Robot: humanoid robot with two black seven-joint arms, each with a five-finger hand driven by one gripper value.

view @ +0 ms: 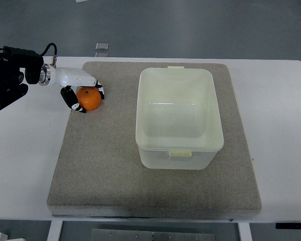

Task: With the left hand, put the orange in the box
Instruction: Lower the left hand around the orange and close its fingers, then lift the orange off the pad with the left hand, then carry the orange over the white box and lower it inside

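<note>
An orange [90, 99] lies on the grey mat [105, 165] near its far left corner. My left hand [83, 93], white with black fingertips, reaches in from the left edge and its fingers curl around the orange from above and from the near-left side. A white plastic box [178, 118] stands open on the mat to the right of the orange, with nothing inside it. The right arm does not show.
The mat covers most of a white table [25, 165]. A small clear block [102, 46] lies at the table's far edge behind the hand. Grey floor runs beyond the table.
</note>
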